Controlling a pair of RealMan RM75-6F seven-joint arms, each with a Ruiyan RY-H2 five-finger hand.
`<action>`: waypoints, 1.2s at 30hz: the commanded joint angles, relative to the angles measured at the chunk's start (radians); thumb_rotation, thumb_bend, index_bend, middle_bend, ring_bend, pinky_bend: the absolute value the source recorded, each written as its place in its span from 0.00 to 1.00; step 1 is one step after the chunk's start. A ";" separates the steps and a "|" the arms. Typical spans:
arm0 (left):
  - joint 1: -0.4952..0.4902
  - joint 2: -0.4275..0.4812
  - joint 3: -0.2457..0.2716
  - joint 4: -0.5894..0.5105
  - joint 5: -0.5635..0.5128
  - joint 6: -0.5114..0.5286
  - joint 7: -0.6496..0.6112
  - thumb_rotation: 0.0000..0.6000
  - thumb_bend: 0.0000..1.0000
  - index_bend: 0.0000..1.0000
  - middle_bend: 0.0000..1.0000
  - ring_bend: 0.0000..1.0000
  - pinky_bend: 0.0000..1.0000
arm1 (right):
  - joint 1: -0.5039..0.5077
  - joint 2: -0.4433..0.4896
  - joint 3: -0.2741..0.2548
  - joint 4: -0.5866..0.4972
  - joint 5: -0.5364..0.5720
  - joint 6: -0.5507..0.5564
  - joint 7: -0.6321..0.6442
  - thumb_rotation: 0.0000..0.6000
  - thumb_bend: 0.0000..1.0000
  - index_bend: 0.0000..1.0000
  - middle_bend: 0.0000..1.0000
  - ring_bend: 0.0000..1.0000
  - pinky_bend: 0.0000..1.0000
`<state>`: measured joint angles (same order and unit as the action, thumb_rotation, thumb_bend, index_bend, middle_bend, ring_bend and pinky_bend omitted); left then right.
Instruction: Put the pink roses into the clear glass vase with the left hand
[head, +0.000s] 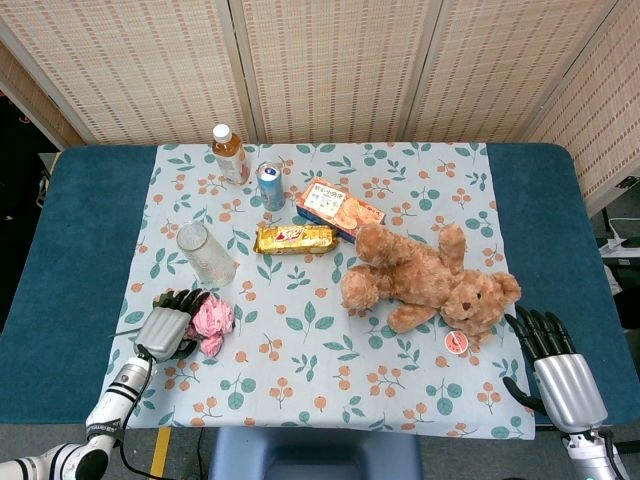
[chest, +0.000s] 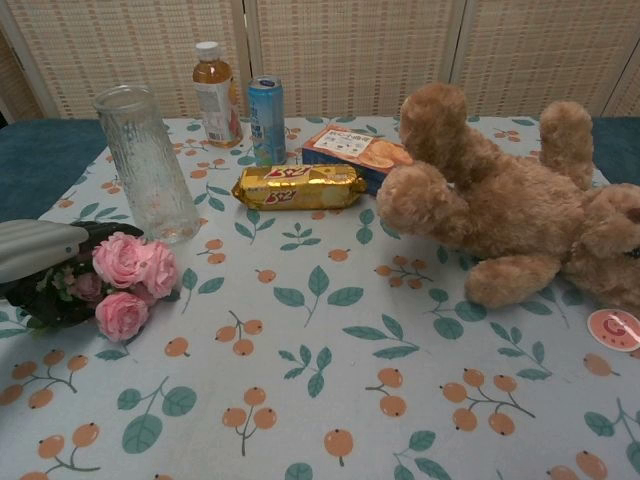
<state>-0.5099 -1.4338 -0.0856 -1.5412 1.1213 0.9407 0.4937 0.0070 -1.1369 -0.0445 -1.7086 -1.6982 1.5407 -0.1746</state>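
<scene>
The pink roses (head: 212, 318) (chest: 128, 272) lie on the tablecloth at the front left, blooms to the right and green leaves to the left. My left hand (head: 165, 325) (chest: 40, 250) lies over the leafy stem end, and its dark fingers (chest: 100, 232) curl around the leaves. The bunch still rests on the cloth. The clear glass vase (head: 205, 253) (chest: 147, 165) stands upright just behind the roses. At the table's front right edge my right hand (head: 555, 365) rests with its fingers spread and holds nothing.
A brown teddy bear (head: 430, 280) lies right of centre, a small round pink item (head: 456, 343) in front of it. Behind it are a gold snack pack (head: 293, 238), an orange biscuit box (head: 338, 207), a blue can (head: 270, 185) and a tea bottle (head: 229, 152).
</scene>
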 joint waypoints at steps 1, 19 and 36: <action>-0.008 -0.009 0.004 0.005 -0.022 0.010 0.019 1.00 0.35 0.06 0.09 0.06 0.21 | 0.001 -0.002 0.001 0.000 0.001 -0.001 -0.002 1.00 0.18 0.00 0.00 0.00 0.00; 0.094 -0.069 -0.048 0.063 0.276 0.332 -0.662 1.00 0.62 0.60 0.71 0.51 0.44 | 0.003 -0.003 0.005 0.007 0.004 -0.004 0.005 1.00 0.30 0.00 0.00 0.00 0.00; 0.055 0.089 -0.433 -0.087 0.204 0.536 -1.497 1.00 0.64 0.57 0.69 0.48 0.28 | 0.007 -0.013 0.013 0.009 0.026 -0.018 -0.009 1.00 0.30 0.00 0.00 0.00 0.00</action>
<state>-0.4058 -1.3608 -0.4242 -1.6346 1.3831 1.4704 -0.9907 0.0133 -1.1488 -0.0318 -1.6994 -1.6733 1.5245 -0.1831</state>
